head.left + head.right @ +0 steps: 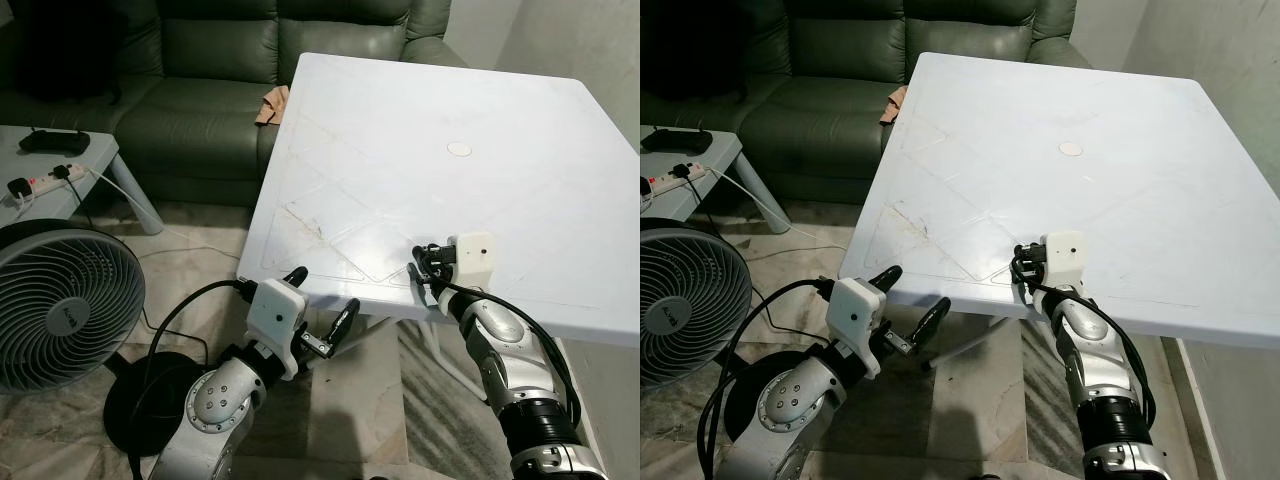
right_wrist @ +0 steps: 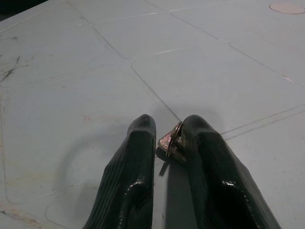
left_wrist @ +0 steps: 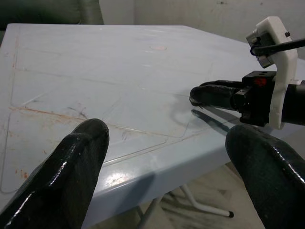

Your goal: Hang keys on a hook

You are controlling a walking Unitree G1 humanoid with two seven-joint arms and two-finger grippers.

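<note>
tabletop (image 1: 480, 130): white, scuffed near the front edge
left gripper (image 1: 322, 315): jaws wide, off the front edge, holding nothing
right gripper (image 2: 167, 138): jaws narrow, over the front edge
keys (image 2: 171, 143): pinched between right jaws, just above tabletop

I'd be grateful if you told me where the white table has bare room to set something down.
Most of the white table is bare: the whole stretch between the sofa side and the small round cap, and beyond it. The near edge is busier, where the right gripper pinches the keys and the left gripper hovers, open.
</note>
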